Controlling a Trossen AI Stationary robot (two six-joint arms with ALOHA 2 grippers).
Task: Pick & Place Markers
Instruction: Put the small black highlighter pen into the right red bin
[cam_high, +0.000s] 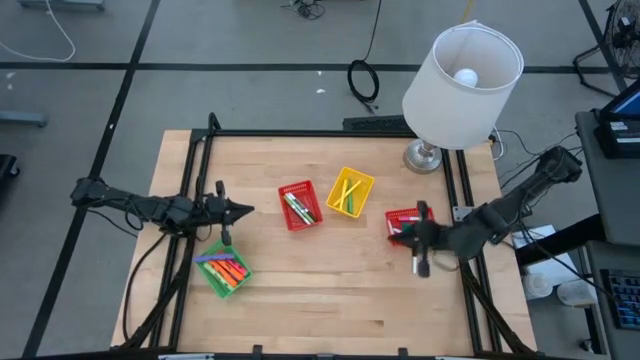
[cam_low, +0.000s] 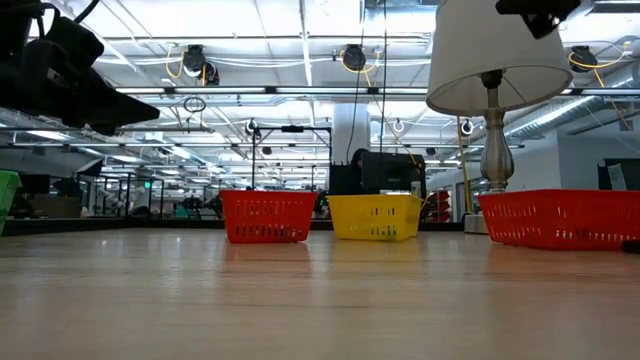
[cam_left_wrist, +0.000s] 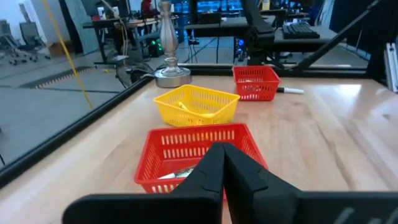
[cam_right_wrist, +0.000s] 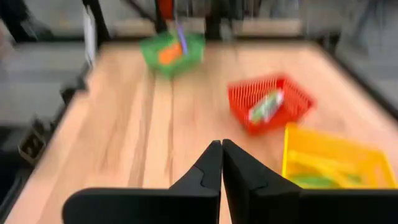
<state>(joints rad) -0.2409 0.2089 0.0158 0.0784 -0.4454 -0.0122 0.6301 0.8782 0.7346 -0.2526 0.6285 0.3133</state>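
Right now both pincers are clenched and hold nothing: the left pincer beside the green basket of markers, the right pincer further off. Reaching down clenched might just shove the markers.

Left hand is hovering at the counter's left edge, fingers pressed together (empty). Right hand is reaching inward from the right, likewise closed.

no readable text, labels, brands or numbers anywhere
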